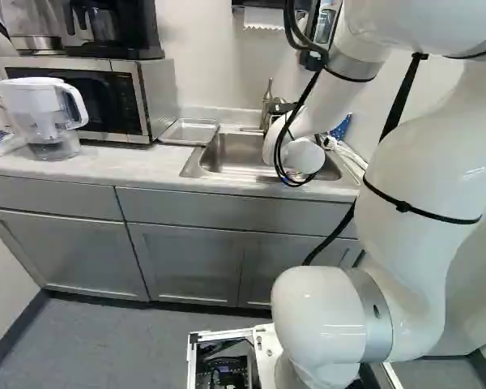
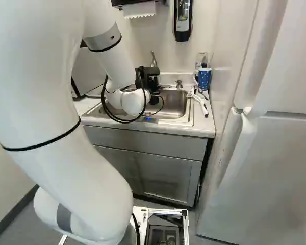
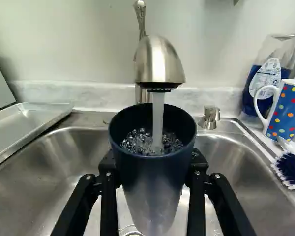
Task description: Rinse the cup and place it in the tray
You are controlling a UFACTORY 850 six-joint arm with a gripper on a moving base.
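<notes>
In the right base view my gripper (image 2: 149,80) is over the sink, partly hidden by the arm. In the wrist view the gripper (image 3: 153,169) is shut on a dark blue cup (image 3: 148,183), one finger on each side. The cup's open mouth faces up under the faucet (image 3: 160,61), and running water (image 3: 158,115) falls into it, bubbling inside. A shallow metal tray (image 1: 190,132) lies on the counter beside the sink, seen in the wrist view as well (image 3: 27,130).
Right of the sink (image 2: 176,104) stand a dotted blue mug (image 3: 286,110), a soap bottle (image 3: 268,76) and a brush (image 3: 291,168). A microwave (image 1: 105,97) and water pitcher (image 1: 44,113) stand beyond the tray. A white fridge (image 2: 268,168) rises at the right.
</notes>
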